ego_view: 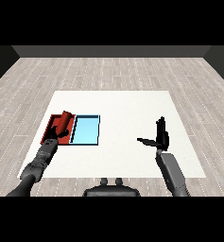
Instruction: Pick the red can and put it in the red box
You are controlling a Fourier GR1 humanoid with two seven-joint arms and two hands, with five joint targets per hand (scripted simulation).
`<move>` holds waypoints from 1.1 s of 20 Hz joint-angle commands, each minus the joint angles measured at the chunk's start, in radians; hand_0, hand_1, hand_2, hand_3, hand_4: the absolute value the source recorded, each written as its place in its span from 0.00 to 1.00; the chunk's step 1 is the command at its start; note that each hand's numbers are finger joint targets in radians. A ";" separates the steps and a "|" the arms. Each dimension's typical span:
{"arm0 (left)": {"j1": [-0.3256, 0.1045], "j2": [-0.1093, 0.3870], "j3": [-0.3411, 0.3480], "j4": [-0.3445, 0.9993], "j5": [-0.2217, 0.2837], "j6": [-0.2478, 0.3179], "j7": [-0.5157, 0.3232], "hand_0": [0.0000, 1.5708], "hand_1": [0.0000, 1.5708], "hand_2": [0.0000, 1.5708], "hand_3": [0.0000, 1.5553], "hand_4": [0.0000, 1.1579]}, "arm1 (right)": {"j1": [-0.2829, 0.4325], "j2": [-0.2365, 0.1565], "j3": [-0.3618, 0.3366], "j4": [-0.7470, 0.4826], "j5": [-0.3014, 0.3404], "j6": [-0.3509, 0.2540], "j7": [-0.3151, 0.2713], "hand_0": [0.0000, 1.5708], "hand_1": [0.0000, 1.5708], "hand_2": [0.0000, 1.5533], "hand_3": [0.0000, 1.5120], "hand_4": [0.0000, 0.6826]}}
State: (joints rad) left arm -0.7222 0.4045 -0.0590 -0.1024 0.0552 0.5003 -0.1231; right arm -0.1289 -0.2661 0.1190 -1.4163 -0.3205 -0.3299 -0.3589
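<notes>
Your left hand [53,135] has the red can [64,121] over the red tray [50,124].

Its fingers curl round the can, which tilts above the tray's far end, just beside the light blue tray [86,130]. Let go carelessly and the can could roll or tip over the shared edge into the blue one. Your right hand [160,137] hangs open and empty over the white table [123,104], well apart and out of the way.

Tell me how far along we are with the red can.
Done: the can is picked up and carried over the red tray. In hand: the left hand curls round it, holding it tilted above the tray. Left: lowering it and letting go; I cannot tell whether it already touches the tray floor. The right hand is open and apart, above the table.
</notes>
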 commanded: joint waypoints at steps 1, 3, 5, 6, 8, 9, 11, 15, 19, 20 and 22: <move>0.004 0.018 0.051 0.053 0.038 0.022 0.023 0.70 0.70 0.67 0.00 0.57 | -0.010 -0.003 -0.026 0.027 -0.016 0.020 -0.009 0.00 0.00 0.00 0.00 0.00; -0.037 0.050 0.033 0.076 0.019 -0.066 0.085 0.95 0.95 0.85 0.00 0.56 | -0.009 0.021 -0.009 0.023 0.004 0.003 -0.030 0.00 0.00 0.00 0.00 0.00; 0.010 0.091 0.039 0.075 0.026 -0.171 0.054 0.00 0.00 0.00 0.00 0.00 | -0.024 0.002 -0.027 0.041 -0.016 0.033 -0.019 0.00 0.00 0.00 0.00 0.00; 0.021 0.049 0.034 0.079 0.019 -0.128 0.043 0.00 0.00 0.00 0.00 0.00 | 0.003 0.018 -0.017 0.022 -0.003 0.014 -0.027 0.00 0.00 0.00 0.00 0.00; 0.012 0.068 0.029 0.076 0.013 -0.152 0.052 0.00 0.00 0.00 0.00 0.00 | 0.044 0.035 -0.017 0.052 -0.003 0.044 -0.103 0.00 0.00 0.00 0.00 0.00; -0.012 0.095 0.014 0.073 -0.003 -0.172 0.068 0.00 0.00 0.00 0.00 0.00 | 0.025 0.027 -0.036 0.061 -0.014 0.048 -0.092 0.00 0.00 0.00 0.00 0.00; -0.021 0.055 0.009 0.077 -0.010 -0.129 0.081 0.00 0.00 0.00 0.00 0.00 | 0.004 0.043 -0.011 0.005 -0.004 0.016 -0.035 0.00 0.00 0.00 0.00 0.00; 0.005 0.049 0.088 -0.017 0.064 -0.052 -0.101 0.00 0.00 0.00 0.00 0.00 | -0.004 0.028 -0.043 0.034 -0.022 0.057 -0.074 0.00 0.00 0.00 0.00 0.00; -0.010 0.075 0.144 -0.090 0.114 -0.154 -0.232 0.74 0.74 0.72 0.00 0.00 | 0.018 0.025 -0.038 0.014 -0.035 0.103 -0.093 0.00 0.00 0.00 0.00 0.00; -0.032 0.037 0.142 -0.119 0.111 -0.129 -0.273 0.89 0.89 0.82 0.00 0.00 | 0.012 0.038 -0.036 0.062 -0.026 0.101 -0.109 0.00 0.00 0.00 0.00 0.00; 0.026 0.045 0.183 -0.183 0.165 -0.271 -0.362 0.43 0.43 0.24 0.00 0.00 | 0.051 0.002 -0.023 -0.076 -0.033 0.113 -0.063 0.00 0.00 0.00 0.00 0.00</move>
State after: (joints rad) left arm -0.7248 0.4612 0.0756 -0.1998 0.1657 0.3276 -0.3498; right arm -0.1145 -0.2422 0.0895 -1.4230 -0.3465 -0.2483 -0.4266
